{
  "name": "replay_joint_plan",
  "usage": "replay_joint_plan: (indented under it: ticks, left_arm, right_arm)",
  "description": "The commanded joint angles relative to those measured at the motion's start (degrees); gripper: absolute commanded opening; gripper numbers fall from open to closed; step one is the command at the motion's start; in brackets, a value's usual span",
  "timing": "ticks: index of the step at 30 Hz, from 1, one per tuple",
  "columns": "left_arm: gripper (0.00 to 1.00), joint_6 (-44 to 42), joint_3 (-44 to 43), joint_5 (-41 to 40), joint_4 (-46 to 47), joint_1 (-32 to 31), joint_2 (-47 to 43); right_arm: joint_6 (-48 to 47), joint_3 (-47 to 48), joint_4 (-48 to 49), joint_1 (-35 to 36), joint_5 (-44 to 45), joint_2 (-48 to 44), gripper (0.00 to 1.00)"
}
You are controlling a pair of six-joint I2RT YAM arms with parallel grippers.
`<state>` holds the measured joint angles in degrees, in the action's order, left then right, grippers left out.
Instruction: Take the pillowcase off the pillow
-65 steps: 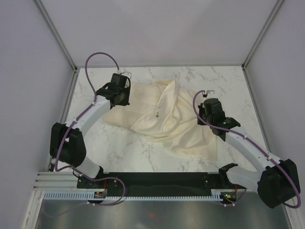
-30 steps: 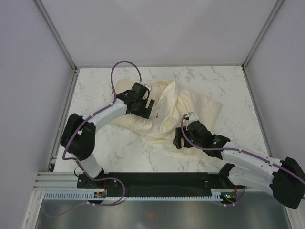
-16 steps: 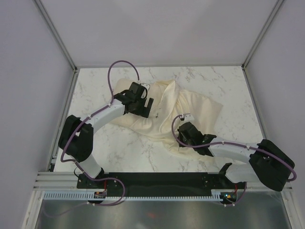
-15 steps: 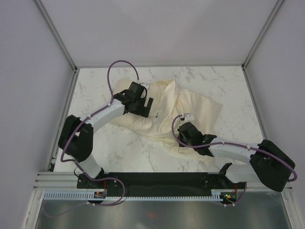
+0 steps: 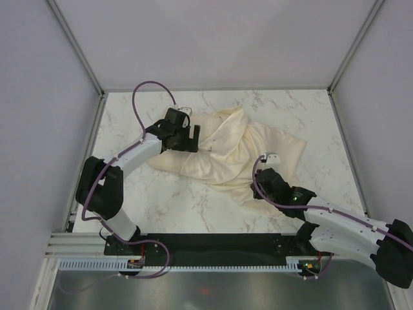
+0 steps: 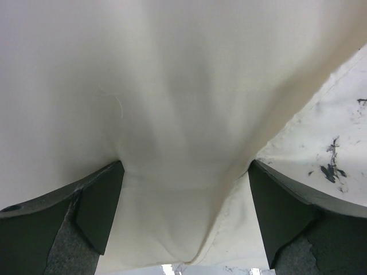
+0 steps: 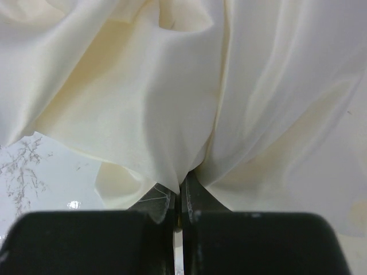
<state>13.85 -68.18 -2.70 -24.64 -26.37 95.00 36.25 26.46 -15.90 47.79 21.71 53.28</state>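
Observation:
The pillowcase (image 5: 226, 150) lies as a rumpled, pale cream heap on the marble table (image 5: 303, 110). My right gripper (image 5: 259, 188) is at the heap's near right edge, shut on a pinched fold of the pillowcase (image 7: 172, 114), which rises from between the fingertips (image 7: 181, 182). At the heap's far left, my left gripper (image 5: 191, 139) is wide open, and cloth (image 6: 172, 86) lies slack between its fingers (image 6: 97, 200) without being gripped. A flatter cream layer with a stitched edge (image 6: 287, 143) shows beneath. I cannot tell the pillow apart from the cloth.
White walls with metal posts close in the table on the left, right and far sides. Bare marble (image 5: 161, 200) lies between the heap and the black base rail (image 5: 213, 244). A purple cable (image 5: 151, 90) loops above the left arm.
The right gripper has shut on the cloth's near edge and drawn back to the right. The left gripper has opened wide and shifted toward the far left. The heap's folds shifted.

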Motion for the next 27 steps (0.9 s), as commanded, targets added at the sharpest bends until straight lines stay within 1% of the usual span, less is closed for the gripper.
replay_joint_plan:
  ticks: [1, 2, 6, 9, 14, 16, 18, 19, 22, 27]
  left_arm:
    - [0.98, 3.46, 3.04, 2.33, 5.56, 2.28, -3.5]
    - [0.98, 3.9, 3.75, 6.35, 7.92, 2.72, -4.38]
    - [0.98, 5.14, 5.78, 12.8, 11.1, 3.52, -7.02]
    - [0.98, 5.75, 5.87, 13.51, 11.55, 3.69, -6.59]
    - [0.99, 7.42, 6.04, 10.62, 11.29, 4.84, -5.35]
    - [0.99, 7.6, 6.39, 10.96, 11.98, 5.01, -5.44]
    - [0.99, 8.03, 7.44, 13.76, 13.91, 5.27, -6.84]
    - [0.99, 8.21, 9.02, 15.08, 16.71, 5.8, -7.54]
    - [0.99, 8.48, 10.08, 18.86, 18.75, 6.77, -8.96]
    - [0.99, 9.53, 10.17, 18.61, 19.19, 7.56, -8.08]
  right_arm:
    - [1.72, -0.44, -4.75, -0.24, 4.21, 0.16, 0.0]
    - [2.15, -0.27, -5.01, -0.24, 5.08, 0.34, 0.0]
    - [3.48, 0.35, -6.51, -0.24, 7.11, -0.72, 0.0]
    - [3.48, 0.7, -7.21, -0.24, 7.2, -1.77, 0.0]
    - [3.39, 0.88, -7.57, -0.24, 6.32, -2.21, 0.0]
    - [3.3, 0.79, -7.57, -0.24, 6.23, -2.21, 0.0]
    - [3.13, 0.88, -7.48, -0.24, 6.15, -1.78, 0.0]
    - [3.04, 1.05, -7.48, -0.33, 6.15, -1.69, 0.0]
    - [2.86, 1.14, -7.48, -0.15, 5.88, -0.98, 0.0]
    - [2.68, 1.23, -7.3, -0.24, 5.62, -0.8, 0.0]
